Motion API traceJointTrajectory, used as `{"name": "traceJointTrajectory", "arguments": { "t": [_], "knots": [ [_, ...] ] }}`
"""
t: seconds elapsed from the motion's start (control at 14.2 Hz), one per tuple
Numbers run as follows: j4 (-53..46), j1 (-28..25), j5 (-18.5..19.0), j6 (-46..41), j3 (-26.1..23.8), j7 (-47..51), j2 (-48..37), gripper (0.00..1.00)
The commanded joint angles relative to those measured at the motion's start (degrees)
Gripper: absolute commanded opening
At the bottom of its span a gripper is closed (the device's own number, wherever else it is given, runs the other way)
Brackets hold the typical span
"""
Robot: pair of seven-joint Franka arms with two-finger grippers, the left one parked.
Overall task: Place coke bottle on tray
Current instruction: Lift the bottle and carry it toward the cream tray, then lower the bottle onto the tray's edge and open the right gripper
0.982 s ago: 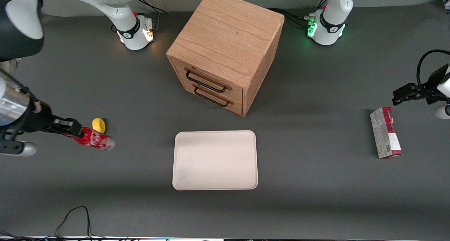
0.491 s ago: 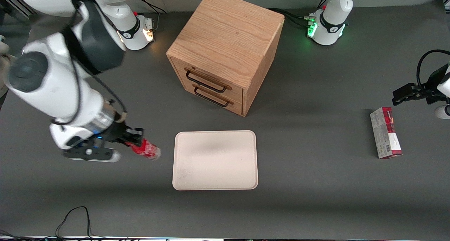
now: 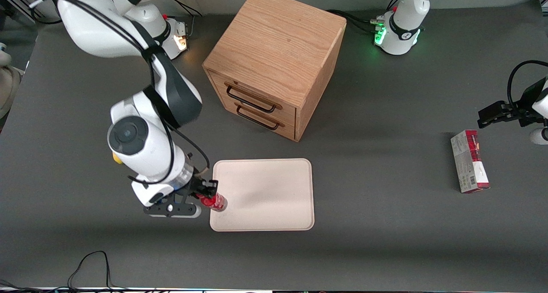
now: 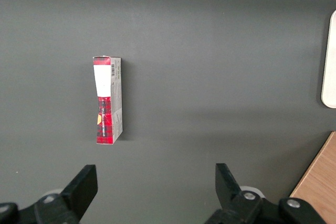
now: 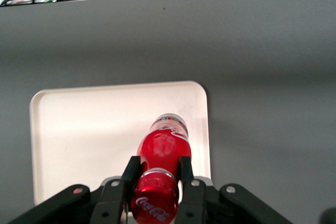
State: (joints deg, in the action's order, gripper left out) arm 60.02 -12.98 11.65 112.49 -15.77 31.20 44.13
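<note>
A dark grey matte bench point(image 3: 385, 224) fills the scene. A wooden two-drawer cabinet point(image 3: 274, 62) stands on it (black wire handles, drawers shut). A black cable point(image 3: 87, 265) loops at the edge nearest the front camera.

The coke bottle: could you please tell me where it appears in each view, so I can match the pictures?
Front view: the coke bottle is held in the gripper over the tray edge toward the working arm's end.
Right wrist view: the bottle is between the gripper fingers, above the tray.
Left wrist view: not in it.
Shared landmark: the tray, whose edge shows here too.
</note>
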Motion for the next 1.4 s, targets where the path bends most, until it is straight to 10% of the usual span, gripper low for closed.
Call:
{"name": "traceJointTrajectory", "arguments": {
  "t": [0.0, 0.49, 0.84, 1.33],
  "knots": [
    [2.36, -0.81, 1.44, 6.4, 2.66, -0.26, 2.36, 0.0],
    [4.84, -1.25, 1.44, 10.38, 3.55, -2.11, 4.03, 0.07],
    [7.74, -2.13, 1.44, 14.51, 4.95, -1.41, 3.86, 1.0],
    [8.7, -1.96, 1.01, 7.43, 5.57, -2.37, -3.59, 1.0]
  ]
}}
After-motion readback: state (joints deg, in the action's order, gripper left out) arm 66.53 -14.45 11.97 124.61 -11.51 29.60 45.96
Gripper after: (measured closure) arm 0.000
